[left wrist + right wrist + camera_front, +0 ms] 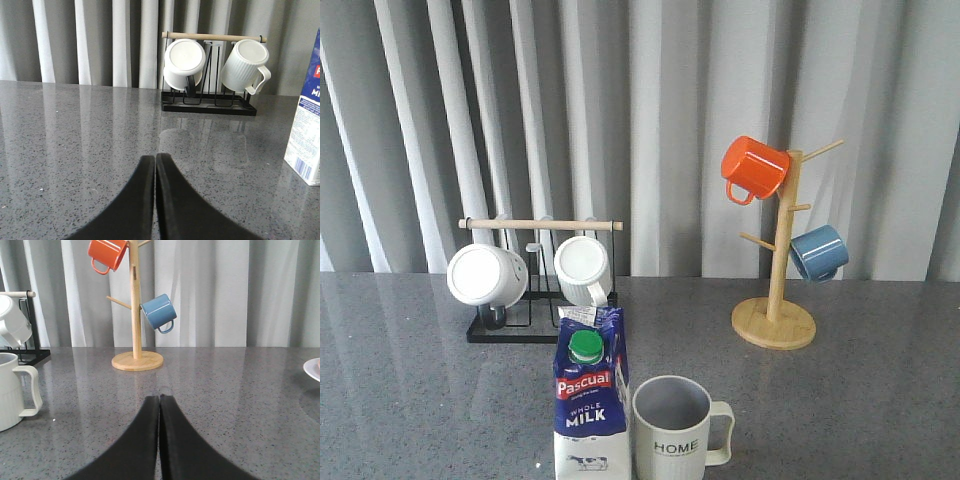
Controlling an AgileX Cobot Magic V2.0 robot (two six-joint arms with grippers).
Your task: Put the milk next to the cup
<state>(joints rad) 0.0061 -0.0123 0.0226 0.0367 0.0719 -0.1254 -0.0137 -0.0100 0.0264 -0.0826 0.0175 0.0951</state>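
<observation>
The milk (590,400), a blue and white carton with a green cap, stands upright near the table's front edge. Right beside it, on its right, stands the cup (675,432), a pale cream mug with "HOME" lettering and its handle to the right. The carton's edge (306,135) shows in the left wrist view and part of the cup (12,390) in the right wrist view. My left gripper (155,157) is shut and empty, low over bare table to the left of the carton. My right gripper (159,397) is shut and empty, to the right of the cup. Neither gripper shows in the front view.
A black wire rack (535,325) with two white mugs (487,274) stands behind the carton. A wooden mug tree (775,320) at the back right carries an orange mug (754,168) and a blue mug (818,252). A white plate rim (313,369) lies far right.
</observation>
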